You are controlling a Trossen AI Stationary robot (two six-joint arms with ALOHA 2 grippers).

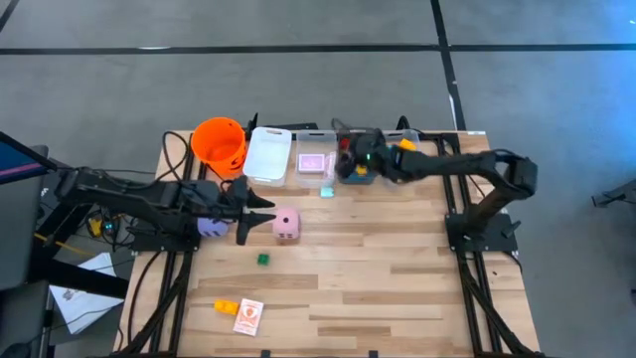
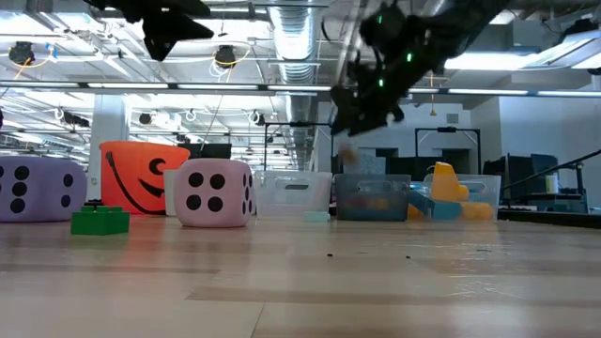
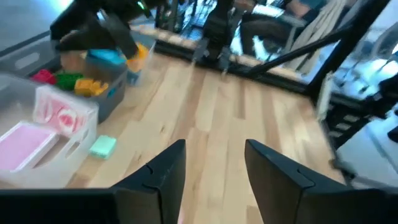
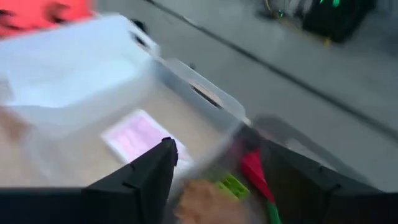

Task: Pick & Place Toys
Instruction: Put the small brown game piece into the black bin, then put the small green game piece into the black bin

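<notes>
The left gripper hung well above the table beside the pink die, its fingers parted with nothing between them. The right gripper hovered over the grey bin at the back edge, jaws partly apart; whether it had hold of anything I cannot tell.

The pink die sat square on the boards near the table's middle, a four-dot face towards the low camera; being a cube it had no long axis. The purple die lay under the left arm. A green brick sat nearer the front, and an orange brick beside a card at the front left, the card's long side running roughly front to back.

The risk was a nudge: the left fingers were well above the die, and a low descent off-centre could shove it away instead of straddling it. The soft-looking die might also squeeze out of a shallow pinch
</notes>
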